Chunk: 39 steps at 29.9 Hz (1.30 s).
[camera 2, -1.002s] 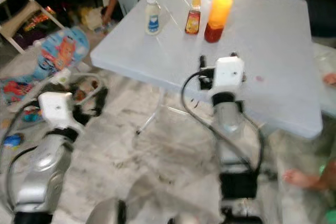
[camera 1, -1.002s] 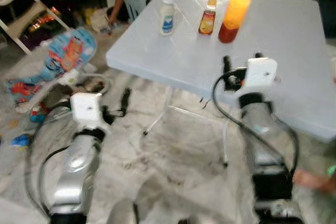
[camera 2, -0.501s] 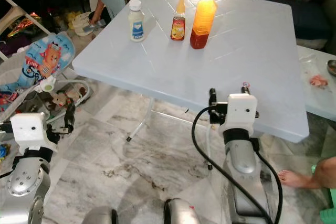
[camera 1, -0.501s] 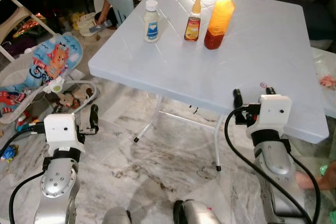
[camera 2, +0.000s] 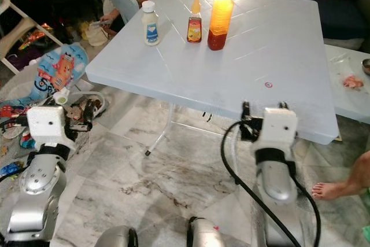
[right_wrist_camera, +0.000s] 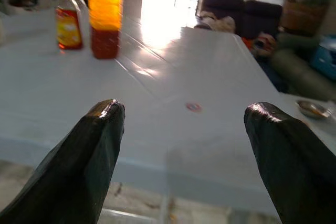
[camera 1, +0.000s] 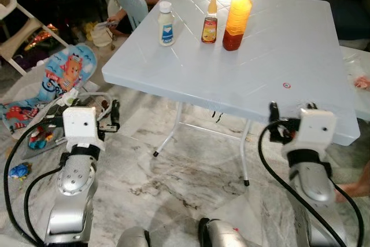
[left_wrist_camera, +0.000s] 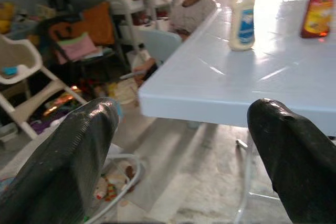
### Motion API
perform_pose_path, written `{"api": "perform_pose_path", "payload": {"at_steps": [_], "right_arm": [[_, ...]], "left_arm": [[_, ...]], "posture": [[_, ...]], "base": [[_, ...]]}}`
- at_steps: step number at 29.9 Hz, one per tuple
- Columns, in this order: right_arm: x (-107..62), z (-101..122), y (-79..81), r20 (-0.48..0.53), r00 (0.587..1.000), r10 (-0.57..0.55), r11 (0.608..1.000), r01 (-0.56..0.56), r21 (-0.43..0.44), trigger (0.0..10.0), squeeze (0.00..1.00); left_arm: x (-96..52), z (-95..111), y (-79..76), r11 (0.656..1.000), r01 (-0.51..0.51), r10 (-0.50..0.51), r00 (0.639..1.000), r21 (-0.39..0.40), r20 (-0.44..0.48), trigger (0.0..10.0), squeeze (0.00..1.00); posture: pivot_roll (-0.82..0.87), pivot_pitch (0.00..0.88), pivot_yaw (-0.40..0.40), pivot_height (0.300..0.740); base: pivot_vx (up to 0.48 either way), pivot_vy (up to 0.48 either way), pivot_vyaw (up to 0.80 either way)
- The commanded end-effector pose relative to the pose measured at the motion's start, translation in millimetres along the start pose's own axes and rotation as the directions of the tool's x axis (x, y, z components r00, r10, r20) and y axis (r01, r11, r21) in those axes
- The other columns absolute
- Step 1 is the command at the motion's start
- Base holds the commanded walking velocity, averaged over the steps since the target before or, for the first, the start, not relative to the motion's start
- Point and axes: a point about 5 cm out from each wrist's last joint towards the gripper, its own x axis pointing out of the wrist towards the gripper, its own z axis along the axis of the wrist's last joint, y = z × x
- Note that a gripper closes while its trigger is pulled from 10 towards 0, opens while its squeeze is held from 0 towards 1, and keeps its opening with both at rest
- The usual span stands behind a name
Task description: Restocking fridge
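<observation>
Between the earlier picture and this one the whole scene had slid and sharpened, so I took it that my camera had moved, not the things; the bottles kept their row on the bench [camera 1: 289, 50]. From the head view the white bottle [camera 1: 166, 24] stood at about eleven o'clock on the far part of the top, the small sauce bottle [camera 1: 209, 22] just beside it toward twelve, and the tall orange bottle [camera 1: 235, 17] close by that one's other side, all upright and apart from each other. I judged I was at the approach step of restocking: nothing was in hand yet, and no fridge was in my pictures. My left pincer [left_wrist_camera: 184, 156] was held low at about eight o'clock, outside the bench's near corner and over the marble floor [camera 1: 191, 172], its fingers spread wide and empty. My right pincer [right_wrist_camera: 184, 145] sat at about four o'clock, level with the near edge of the bench, likewise spread and holding nothing, looking across the top toward the orange bottle. Both forearms were raised and bent, wrists pointing forward. A person sat beyond the far corner, and a bare foot [camera 2: 332, 189] lay near my right side. Next, I reckoned, I needed to step closer and reach the right arm well across the top, since the bottles stood far from both pincers.
</observation>
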Motion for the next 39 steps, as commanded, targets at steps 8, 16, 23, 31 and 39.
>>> {"api": "perform_pose_path", "payload": {"at_steps": [8,16,23,31,39], "right_arm": [[0.6,6,-1.3,0.019,0.999,-0.026,1.0,0.026,-0.003,10.0,0.0],[14.4,7,8.3,0.03,1.0,0.002,1.0,-0.002,0.01,10.0,0.0],[29.2,20,4.8,0.085,0.996,0.013,1.0,-0.013,0.003,10.0,0.0],[29.4,17,10.0,0.076,0.997,0.016,1.0,-0.017,0.016,10.0,0.0],[34.4,19,16.1,0.083,0.996,0.042,0.999,-0.044,0.021,10.0,0.0]], "left_arm": [[4.9,-6,-9.6,0.998,0.067,-0.067,0.997,-0.003,-0.025,10.0,0.0],[11.6,-3,-11.0,0.997,0.072,-0.072,0.997,-0.019,-0.01,10.0,0.0],[18.2,2,-22.0,0.988,0.13,-0.127,0.991,-0.089,0.033,10.0,0.0],[12.0,4,-20.5,0.983,0.163,-0.16,0.986,-0.085,0.04,10.0,0.0],[8.0,2,-21.3,0.979,0.178,-0.175,0.984,-0.095,0.041,10.0,0.0]], "posture": [[-0.09,0.095,0.061,0.74],[-0.09,0.074,0.042,0.74],[-0.11,0.066,0.031,0.74],[-0.08,0.088,0.034,0.74],[-0.08,0.092,0.027,0.74]], "base": [[0.0,0.0,0.0],[0.0,0.0,0.0],[0.0,0.0,0.0],[0.133,0.0,0.0],[0.355,0.0,0.0]]}}
